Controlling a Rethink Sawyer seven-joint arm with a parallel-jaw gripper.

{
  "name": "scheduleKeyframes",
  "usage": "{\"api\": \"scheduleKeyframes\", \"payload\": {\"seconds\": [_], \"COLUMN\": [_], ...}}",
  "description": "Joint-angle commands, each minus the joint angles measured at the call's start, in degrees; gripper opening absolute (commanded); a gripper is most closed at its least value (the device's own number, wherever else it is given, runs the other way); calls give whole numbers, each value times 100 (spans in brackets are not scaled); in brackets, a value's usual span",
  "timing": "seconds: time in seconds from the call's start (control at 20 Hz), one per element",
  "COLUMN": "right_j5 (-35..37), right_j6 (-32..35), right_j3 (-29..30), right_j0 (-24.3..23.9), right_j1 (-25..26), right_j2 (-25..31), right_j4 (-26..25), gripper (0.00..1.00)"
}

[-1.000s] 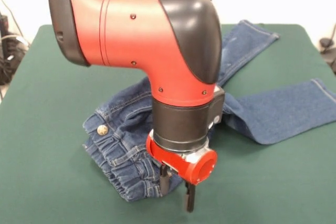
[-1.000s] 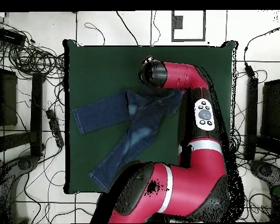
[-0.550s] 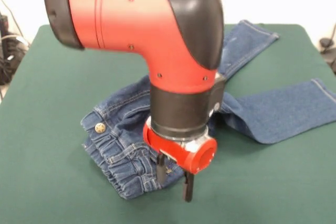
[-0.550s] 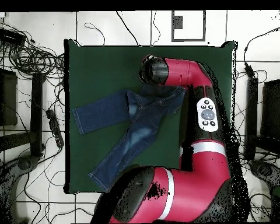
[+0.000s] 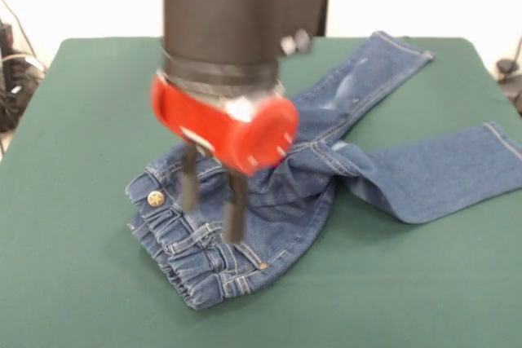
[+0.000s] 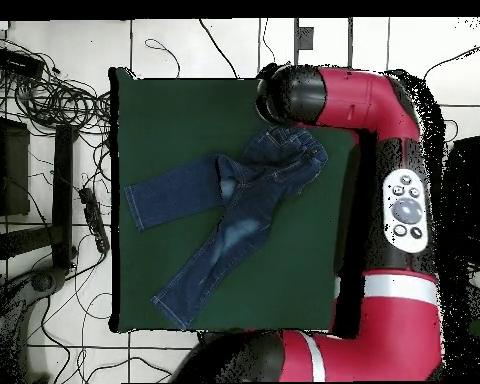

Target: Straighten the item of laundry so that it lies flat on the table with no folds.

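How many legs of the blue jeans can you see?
2. On the dark blue denim jeans, one leg stretches toward the green table's far edge; the other leg lies toward the right side.

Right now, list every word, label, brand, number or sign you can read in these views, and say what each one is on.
No readable text in either view.
Brass button on the jeans: any embossing is too small to read.
Control pad on the arm: buttons show, but no legible markings.
Gripper and table: no lettering visible.
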Motion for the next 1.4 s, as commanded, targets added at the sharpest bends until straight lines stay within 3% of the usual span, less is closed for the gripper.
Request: {"api": "scheduleKeyframes", "payload": {"seconds": [0.05,0.4,1.05,1.4], "right_j5": [205,-106,-827,-1096], "right_j6": [-2261,-2196,-1254,-1164], "right_j3": [1306,1592,2080,1900], "right_j0": [-247,-350,-124,-99], "right_j1": [-199,-98,-155,148], "right_j2": [730,795,600,645], "right_j4": [-175,-310,-426,-523], "gripper": [100,100,100,100]}}
